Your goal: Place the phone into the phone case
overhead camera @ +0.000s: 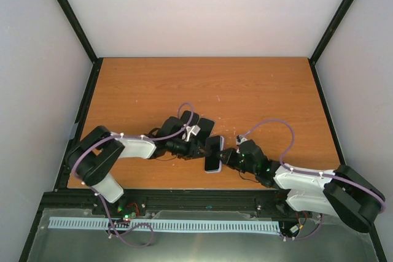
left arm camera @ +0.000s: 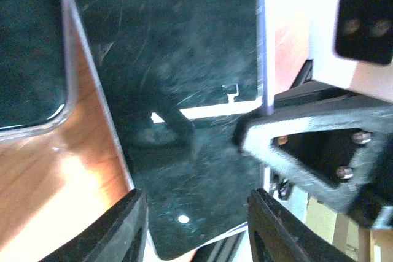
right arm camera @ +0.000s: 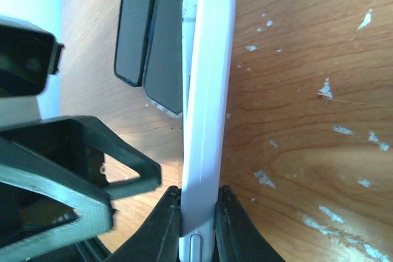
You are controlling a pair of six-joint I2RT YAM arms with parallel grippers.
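Note:
The phone (overhead camera: 214, 153), with a dark screen and a pale lilac rim, is held screen up near the table's front edge. My right gripper (overhead camera: 225, 157) is shut on the middle of its right long side. In the right wrist view the fingers (right arm camera: 230, 225) pinch its thin side (right arm camera: 206, 121) just above a side button. My left gripper (overhead camera: 198, 149) is open, and in the left wrist view (left arm camera: 196, 225) its fingers straddle the phone's screen (left arm camera: 184, 90) without visibly pressing it. The dark phone case (overhead camera: 202, 127) lies flat just behind. It also shows in the left wrist view (left arm camera: 31, 47) and the right wrist view (right arm camera: 138, 23).
The orange wooden table (overhead camera: 245, 90) is bordered by black frame posts and grey walls. My right gripper's black body (left arm camera: 307, 151) sits close to the left fingers. A white cable duct (overhead camera: 159, 225) runs below the table's front edge.

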